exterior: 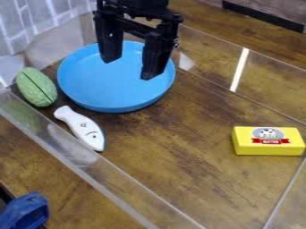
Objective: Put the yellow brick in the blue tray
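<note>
On wood table (180,134), yellow brick (269,139) well apart from fingers (110,46).

Counted on the wooden table (180,170): one blue tray (84,89), taken as landmark. One black gripper (134,61) above the tray, jaws spread. One green ribbed oval toy (35,86) just left of the tray. One white fish-shaped toy (80,127) in front of the tray. One yellow brick (269,139) well right of the tray.
</note>
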Action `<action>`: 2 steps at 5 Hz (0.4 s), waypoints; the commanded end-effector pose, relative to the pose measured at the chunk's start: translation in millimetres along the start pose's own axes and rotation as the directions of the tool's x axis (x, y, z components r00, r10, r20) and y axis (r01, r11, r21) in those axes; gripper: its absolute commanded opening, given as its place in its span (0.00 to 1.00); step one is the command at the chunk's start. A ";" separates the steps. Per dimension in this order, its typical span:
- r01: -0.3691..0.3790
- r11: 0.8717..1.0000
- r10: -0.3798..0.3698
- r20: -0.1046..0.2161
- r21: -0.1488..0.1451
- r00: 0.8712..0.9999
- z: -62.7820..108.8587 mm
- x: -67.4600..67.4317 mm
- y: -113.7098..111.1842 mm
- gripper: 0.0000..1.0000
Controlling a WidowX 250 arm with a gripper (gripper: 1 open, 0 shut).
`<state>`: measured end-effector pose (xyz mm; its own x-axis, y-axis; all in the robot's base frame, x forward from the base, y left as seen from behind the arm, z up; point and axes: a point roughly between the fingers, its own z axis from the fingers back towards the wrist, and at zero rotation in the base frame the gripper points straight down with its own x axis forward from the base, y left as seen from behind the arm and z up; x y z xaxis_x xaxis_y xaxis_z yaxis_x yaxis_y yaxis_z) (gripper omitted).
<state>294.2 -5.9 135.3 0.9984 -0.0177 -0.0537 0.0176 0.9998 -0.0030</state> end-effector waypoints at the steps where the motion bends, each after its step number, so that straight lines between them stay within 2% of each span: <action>1: -0.010 1.000 0.010 -0.015 -0.004 1.000 -3.6 1.8 10.0 1.00; 2: -0.008 1.000 0.008 -0.028 -0.008 1.000 -7.4 4.9 19.2 1.00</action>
<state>292.8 8.7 113.2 0.9904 -0.0203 -0.1370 0.0184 0.9997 -0.0148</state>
